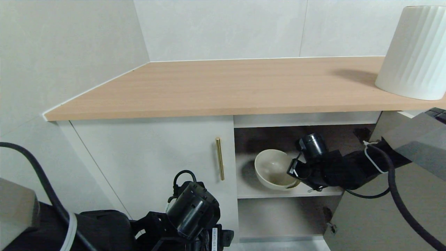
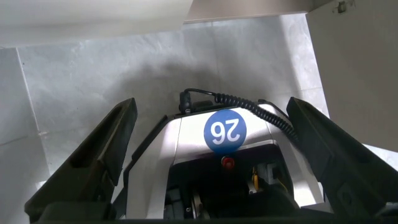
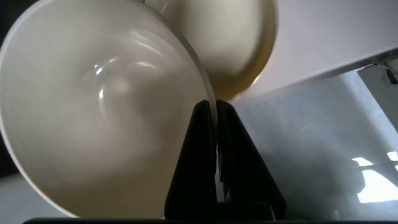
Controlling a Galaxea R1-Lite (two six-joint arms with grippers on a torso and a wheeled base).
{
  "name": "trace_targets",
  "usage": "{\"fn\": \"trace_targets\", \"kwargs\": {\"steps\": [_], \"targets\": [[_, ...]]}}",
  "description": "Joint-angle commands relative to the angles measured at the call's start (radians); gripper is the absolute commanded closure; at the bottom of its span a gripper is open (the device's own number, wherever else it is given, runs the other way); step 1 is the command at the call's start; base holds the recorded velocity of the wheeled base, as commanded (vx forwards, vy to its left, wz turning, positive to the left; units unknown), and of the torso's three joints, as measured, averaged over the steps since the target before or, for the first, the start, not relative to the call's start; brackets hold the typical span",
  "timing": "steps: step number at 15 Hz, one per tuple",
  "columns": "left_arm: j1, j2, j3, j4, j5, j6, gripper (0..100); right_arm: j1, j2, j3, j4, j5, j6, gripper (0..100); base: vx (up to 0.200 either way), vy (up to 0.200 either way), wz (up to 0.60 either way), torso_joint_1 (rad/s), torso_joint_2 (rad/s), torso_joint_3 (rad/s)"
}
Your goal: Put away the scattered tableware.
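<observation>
One bowl, cream, is held tilted over another dish on the cabinet shelf, mouth facing out to the room. R gripper is at its right rim, fingers clamped on the rim wall, one inside, one outside. L gripper hangs low, fingers apart, nothing between, well apart from the bowl; R arm is nearer. Judgement: bowl should settle flat before release. Left door shut. Wood countertop carries a white ribbed container.
</observation>
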State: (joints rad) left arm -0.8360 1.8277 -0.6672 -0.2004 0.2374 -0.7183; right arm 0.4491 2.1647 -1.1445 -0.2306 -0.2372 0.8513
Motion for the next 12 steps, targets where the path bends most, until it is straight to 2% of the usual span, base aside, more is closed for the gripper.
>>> {"fn": "trace_targets", "kwargs": {"steps": [1, 7, 12], "targets": [[0.0, -0.001, 0.0, -0.001, 0.0, -0.001, 0, -0.023, 0.038, -0.032, -0.001, -0.004, 0.006, 100, 0.0, 0.0, 0.0, 0.0, 0.0, 0.0], [0.0, 0.002, 0.0, -0.001, 0.0, -0.001, 0, -0.052, 0.116, -0.104, -0.007, -0.093, 0.017, 100, 0.0, 0.0, 0.0, 0.0, 0.0, 0.0], [0.0, 0.004, 0.0, -0.001, 0.0, -0.001, 0, -0.052, 0.122, -0.1, -0.006, -0.116, 0.015, 100, 0.0, 0.0, 0.0, 0.0, 0.0, 0.0]]}}
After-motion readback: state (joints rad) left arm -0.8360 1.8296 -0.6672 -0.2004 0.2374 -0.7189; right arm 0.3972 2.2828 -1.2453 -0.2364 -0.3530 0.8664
